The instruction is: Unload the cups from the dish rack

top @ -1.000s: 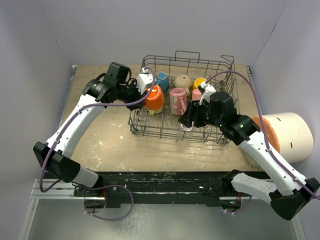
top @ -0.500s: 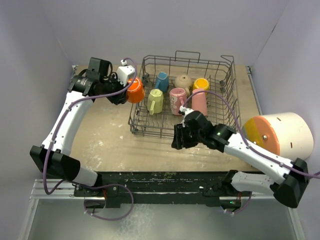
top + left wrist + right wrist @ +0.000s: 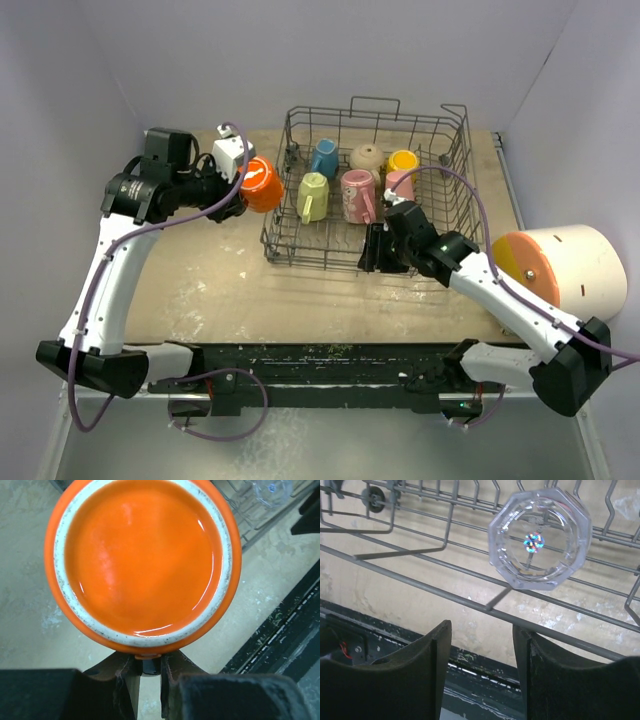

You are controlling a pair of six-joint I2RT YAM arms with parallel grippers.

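Observation:
My left gripper [image 3: 243,190] is shut on the orange cup [image 3: 261,185], held on its side in the air just left of the dish rack [image 3: 452,170]. The cup's orange underside [image 3: 142,560] fills the left wrist view, pinched at its edge by my left gripper [image 3: 148,662]. In the rack stand a blue cup [image 3: 323,158], a beige one [image 3: 367,158], a yellow one [image 3: 402,161], a yellow-green mug [image 3: 313,196], a pink mug [image 3: 357,196] and a pink tumbler [image 3: 400,185]. My right gripper [image 3: 372,250] [image 3: 482,630] is open at the rack's near wall, just short of the clear glass [image 3: 540,536].
A big white cylinder with an orange end [image 3: 555,270] lies on its side at the right, close to my right forearm. The rack's front wire [image 3: 470,602] crosses just ahead of my right fingertips. Bare wooden tabletop [image 3: 200,270] lies left of the rack.
My left arm has lifted the orange cup out of the rack and carried it left. My right gripper pulled back toward the near edge, then came up to the rack's front again.

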